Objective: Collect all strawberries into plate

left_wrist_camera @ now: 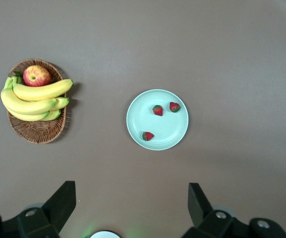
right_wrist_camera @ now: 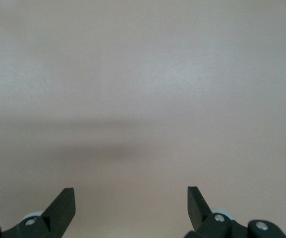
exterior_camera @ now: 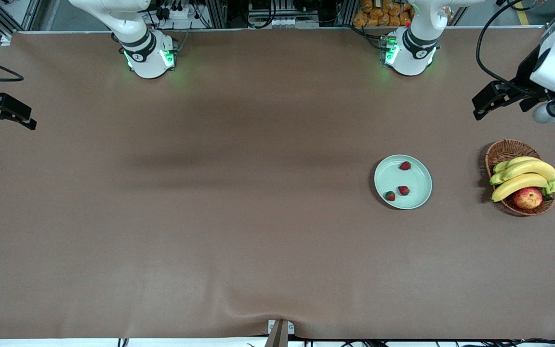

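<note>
Strawberries lie in plate, orientation unclear; left gripper and right gripper open, empty

No text, label, brand, number or sign can be read anywhere in these views. The round dark badges on the white robot bases are too small to make out, and the pale mint-green round plate is plain and unmarked.
</note>
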`<state>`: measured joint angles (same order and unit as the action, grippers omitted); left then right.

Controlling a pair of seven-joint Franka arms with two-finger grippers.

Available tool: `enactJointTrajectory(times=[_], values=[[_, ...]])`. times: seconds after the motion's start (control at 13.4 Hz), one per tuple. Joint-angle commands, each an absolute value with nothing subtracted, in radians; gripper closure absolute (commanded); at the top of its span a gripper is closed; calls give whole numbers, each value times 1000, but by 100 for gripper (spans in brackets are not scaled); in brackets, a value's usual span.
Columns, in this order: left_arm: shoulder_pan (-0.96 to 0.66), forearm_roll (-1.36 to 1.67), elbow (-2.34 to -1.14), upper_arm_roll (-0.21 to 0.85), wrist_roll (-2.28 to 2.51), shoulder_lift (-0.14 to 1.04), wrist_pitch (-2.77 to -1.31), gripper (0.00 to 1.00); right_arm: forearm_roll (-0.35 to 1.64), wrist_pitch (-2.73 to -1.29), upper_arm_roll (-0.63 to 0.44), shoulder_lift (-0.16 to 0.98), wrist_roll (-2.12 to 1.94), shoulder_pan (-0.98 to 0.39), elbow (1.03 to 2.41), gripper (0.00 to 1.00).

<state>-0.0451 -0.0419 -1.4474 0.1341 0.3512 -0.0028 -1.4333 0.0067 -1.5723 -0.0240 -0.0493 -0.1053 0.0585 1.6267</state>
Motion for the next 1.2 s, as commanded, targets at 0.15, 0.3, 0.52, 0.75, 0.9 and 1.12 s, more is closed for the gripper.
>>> enactJointTrajectory(times=[0.15,0.3,0.52,0.75,0.9,1.12], values=[[-133,-6,-1557,-4,339,-103,-1428,0,5,-1563,-23,-49,-115,57,1617,0],[-127,9,-1559,-20,337,-115,-1408,0,6,-1562,-20,-49,-115,54,1617,0],[-124,9,-1563,-34,314,-138,-1382,0,6,-1562,-18,-49,-110,40,1617,0],[-123,0,-1559,-37,254,-138,-1376,0,6,-1559,-20,-48,-107,40,1618,0],[-114,-3,-1554,-38,224,-132,-1378,0,6,-1559,-18,-48,-109,40,1618,0],[-114,-8,-1543,-35,229,-130,-1376,0,6,-1557,-20,-49,-109,41,1618,0]])
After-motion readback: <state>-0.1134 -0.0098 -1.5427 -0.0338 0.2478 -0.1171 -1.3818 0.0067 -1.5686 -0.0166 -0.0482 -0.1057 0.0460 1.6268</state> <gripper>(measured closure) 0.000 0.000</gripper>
